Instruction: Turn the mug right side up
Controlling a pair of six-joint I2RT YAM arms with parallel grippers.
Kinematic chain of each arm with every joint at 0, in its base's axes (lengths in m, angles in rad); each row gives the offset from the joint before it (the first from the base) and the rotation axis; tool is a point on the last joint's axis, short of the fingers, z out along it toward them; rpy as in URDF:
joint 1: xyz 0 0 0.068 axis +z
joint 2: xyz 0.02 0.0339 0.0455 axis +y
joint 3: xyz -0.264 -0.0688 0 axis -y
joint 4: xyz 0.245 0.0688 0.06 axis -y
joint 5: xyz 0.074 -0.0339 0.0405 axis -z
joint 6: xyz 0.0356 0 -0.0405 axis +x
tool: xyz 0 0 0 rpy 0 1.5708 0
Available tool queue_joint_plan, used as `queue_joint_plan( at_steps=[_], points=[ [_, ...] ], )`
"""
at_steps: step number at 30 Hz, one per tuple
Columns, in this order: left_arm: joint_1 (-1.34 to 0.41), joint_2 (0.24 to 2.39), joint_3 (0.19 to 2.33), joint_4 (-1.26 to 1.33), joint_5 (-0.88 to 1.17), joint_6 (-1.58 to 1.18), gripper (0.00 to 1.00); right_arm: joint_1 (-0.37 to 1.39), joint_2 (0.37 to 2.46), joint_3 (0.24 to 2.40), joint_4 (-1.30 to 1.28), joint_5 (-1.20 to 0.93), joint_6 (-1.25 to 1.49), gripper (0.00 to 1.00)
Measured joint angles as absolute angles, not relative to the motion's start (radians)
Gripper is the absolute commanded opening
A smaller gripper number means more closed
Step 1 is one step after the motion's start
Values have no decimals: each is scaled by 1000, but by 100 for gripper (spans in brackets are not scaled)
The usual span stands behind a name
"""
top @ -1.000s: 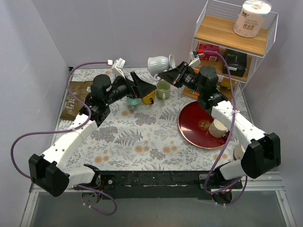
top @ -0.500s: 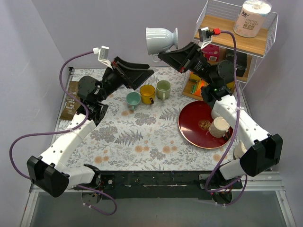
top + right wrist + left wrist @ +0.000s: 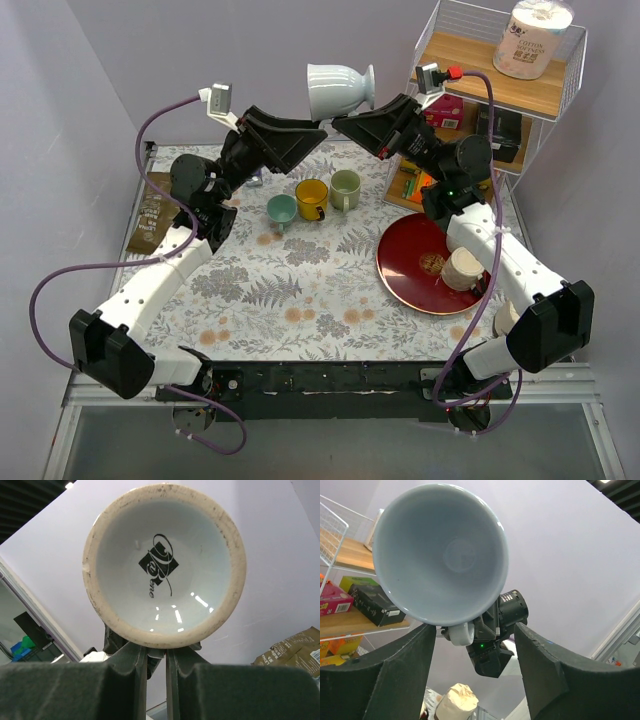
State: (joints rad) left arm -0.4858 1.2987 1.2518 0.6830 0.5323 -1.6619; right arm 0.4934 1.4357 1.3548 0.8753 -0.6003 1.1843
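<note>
Mug (image 3: 338, 88) in right end effector (image 3: 338, 120)

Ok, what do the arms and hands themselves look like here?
The left arm and right arm have white links with black joints. The left hand and right hand are matte black, each with two broad wedge-shaped fingers. A purple cable loops along each arm to a white plug at the wrist; the right one has a red tip. A green light glows on the right arm.

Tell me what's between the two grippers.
The mug, held sideways in the air: its mouth faces the left gripper, its base the right gripper. Both wrist views show this.
</note>
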Motion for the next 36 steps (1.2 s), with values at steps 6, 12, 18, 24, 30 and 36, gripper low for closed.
queue_joint_plan(
  at_steps=[6, 12, 18, 24, 30, 36],
  points=[
    [-485, 1319, 1252, 682, 531, -1682, 45, 496, 1436, 1332, 897, -584, 1196, 1],
    [-484, 1323, 1252, 686, 528, -1692, 42, 502, 1436, 1329, 916, -582, 1201, 1],
    [-484, 1329, 1252, 689, 528, -1699, 40, 508, 1442, 1329, 916, -574, 1199, 1],
    [-480, 1343, 1252, 680, 524, -1703, 27, 524, 1448, 1329, 898, -551, 1168, 1],
    [-480, 1343, 1252, 673, 522, -1707, 0, 531, 1448, 1329, 884, -533, 1139, 1],
    [-476, 1343, 1252, 649, 515, -1697, 0, 532, 1448, 1329, 859, -530, 1097, 1]
  ],
)
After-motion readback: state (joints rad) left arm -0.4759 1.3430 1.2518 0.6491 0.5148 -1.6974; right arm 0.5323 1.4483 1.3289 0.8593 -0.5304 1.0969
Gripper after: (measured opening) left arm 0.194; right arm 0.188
